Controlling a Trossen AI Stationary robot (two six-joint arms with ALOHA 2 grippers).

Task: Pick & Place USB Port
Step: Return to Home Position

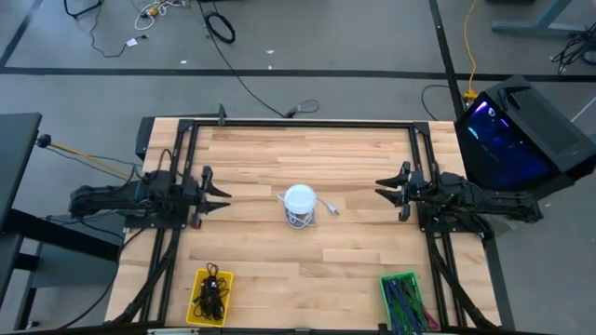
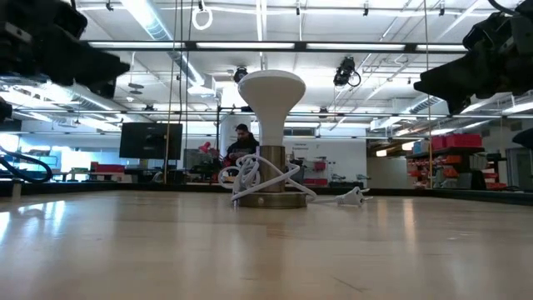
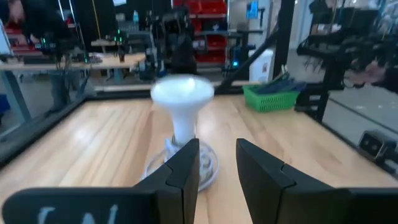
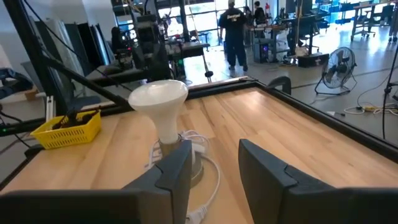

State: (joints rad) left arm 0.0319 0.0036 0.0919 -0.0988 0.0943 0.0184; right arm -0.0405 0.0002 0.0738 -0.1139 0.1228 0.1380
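Along table's near edge, sorting judged finished: black charger cables (image 1: 210, 296) seen as tangled heap in yellow bin (image 1: 196, 279), blue and reddish charger cables (image 1: 406, 302) laid lengthwise in green bin (image 1: 386, 284). No loose charger cable seen on tabletop (image 1: 354, 158); only white lamp (image 1: 299, 198) with own white cord (image 1: 328, 207) standing at centre. Left gripper (image 1: 223, 194) held at left side, fingers spread, nothing gripped; right gripper (image 1: 382, 189) held at right side, likewise spread. Only homing of arms judged outstanding.
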